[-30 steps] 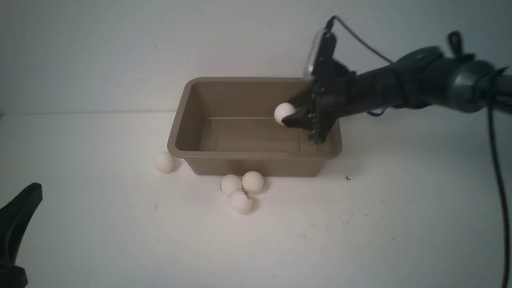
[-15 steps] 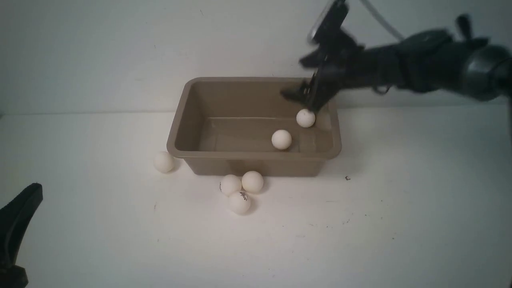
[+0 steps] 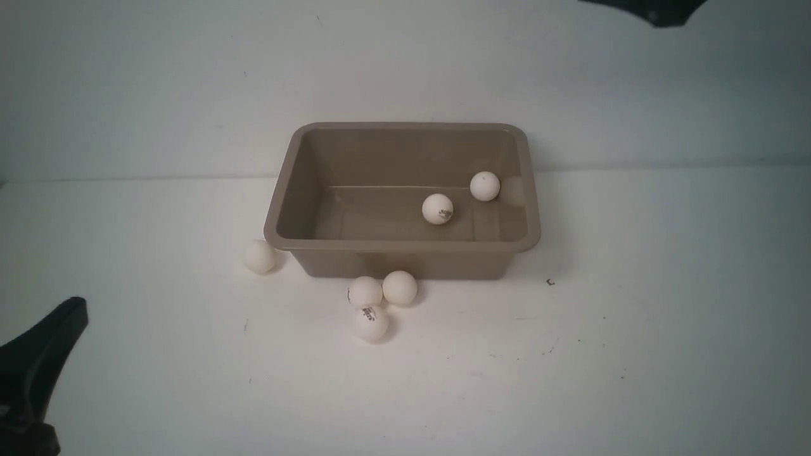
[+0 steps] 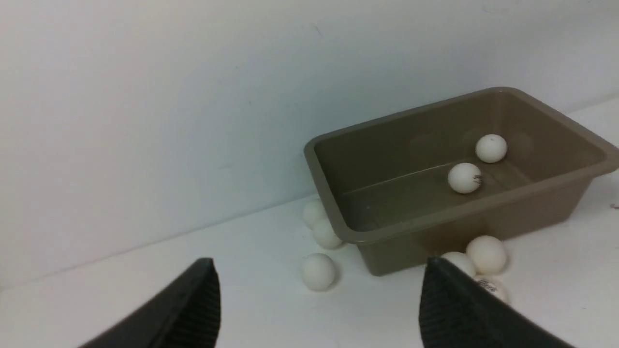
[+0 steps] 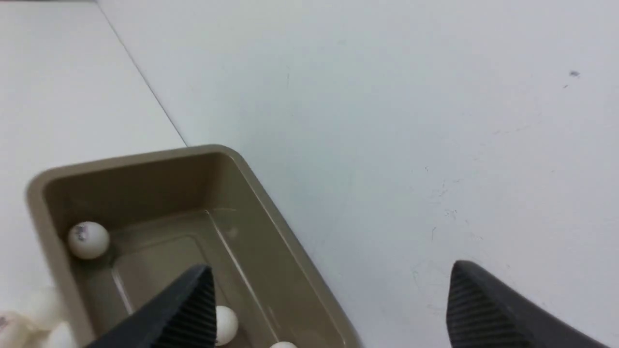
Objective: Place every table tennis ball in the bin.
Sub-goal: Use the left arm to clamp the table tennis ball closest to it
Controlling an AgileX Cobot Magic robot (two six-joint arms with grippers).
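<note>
Three table tennis balls (image 3: 437, 209) sitting inside bin (image 3: 405, 244), two toward its right end, one in its left front corner. We are counting six more lying on desk (image 3: 633, 348): lone ball (image 3: 260, 256) just beside bin's left front corner, two others by bin's left end, cluster of three (image 3: 370, 322) just before bin's front wall. Left gripper (image 4: 320, 263) hanging well above desk, jaws spread, gripping nothing; lone ball lying ahead of it, slightly right. Right gripper (image 5: 331, 268) hovering high near bin's right end, jaws spread, empty. We are judging left arm nearer to lone ball; round shape, no axis to match.

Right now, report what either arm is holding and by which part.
Nothing is held. The left gripper and right gripper both show open, empty jaws.
</note>
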